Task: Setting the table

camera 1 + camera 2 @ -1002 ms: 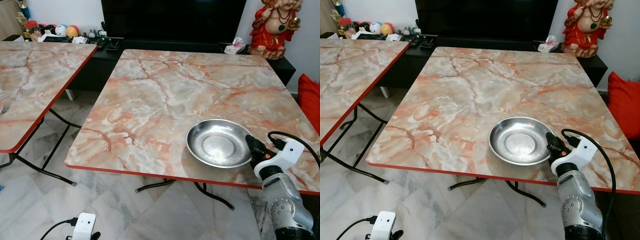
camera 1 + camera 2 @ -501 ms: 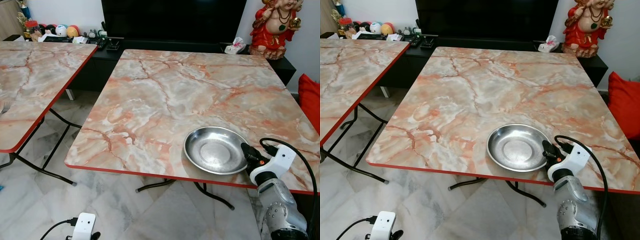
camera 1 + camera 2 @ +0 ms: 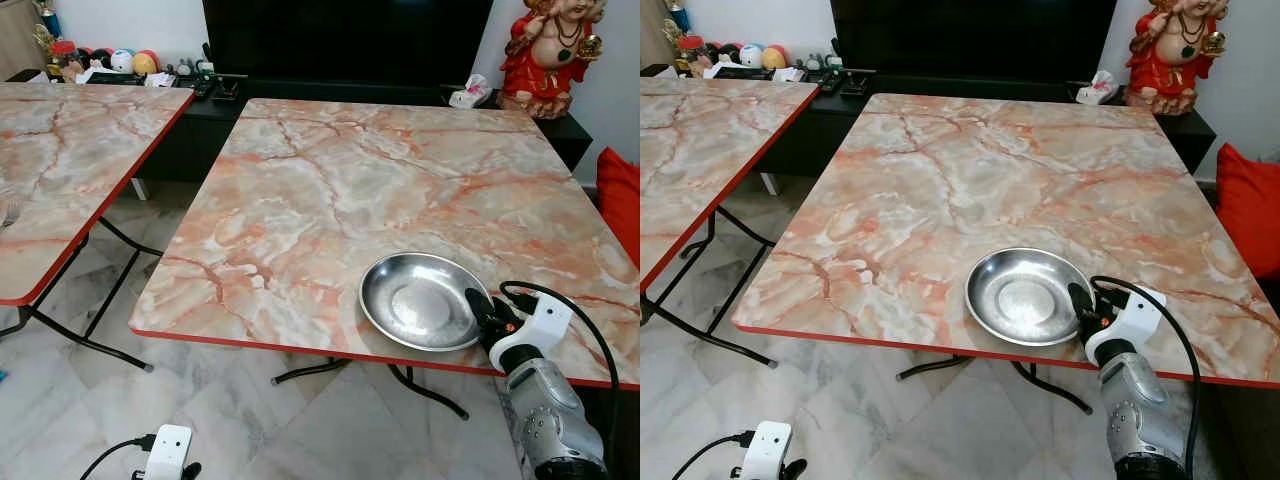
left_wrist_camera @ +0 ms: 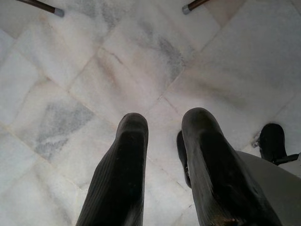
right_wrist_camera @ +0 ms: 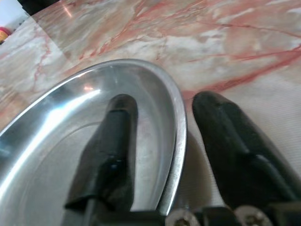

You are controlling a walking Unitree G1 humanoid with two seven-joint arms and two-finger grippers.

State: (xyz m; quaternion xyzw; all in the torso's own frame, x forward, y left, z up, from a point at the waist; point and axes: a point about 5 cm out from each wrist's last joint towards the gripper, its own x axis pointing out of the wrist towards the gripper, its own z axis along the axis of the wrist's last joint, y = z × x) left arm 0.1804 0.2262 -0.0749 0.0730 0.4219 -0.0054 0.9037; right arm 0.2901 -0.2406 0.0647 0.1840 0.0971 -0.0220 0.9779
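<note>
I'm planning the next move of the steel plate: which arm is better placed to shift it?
Right. The right gripper already straddles the steel plate's rim on the table; the left gripper hangs over the floor.

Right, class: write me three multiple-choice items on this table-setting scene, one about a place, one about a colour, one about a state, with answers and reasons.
1. Where does the round shiny steel plate sit on the marble-patterned folding table?
A. far edge
B. centre
C. near edge, robot's right

2. What colour is the table's edge trim?
A. red
B. blue
C. black

3. How is the right hand placed at the plate's rim?
A. closed well above the plate
B. one finger inside the rim, one outside
C. both fingers on the floor

Answers: 1 C, the plate lies close to the front edge. 2 A, a red band runs along the border. 3 B, the wrist view shows the rim between the fingers.
</note>
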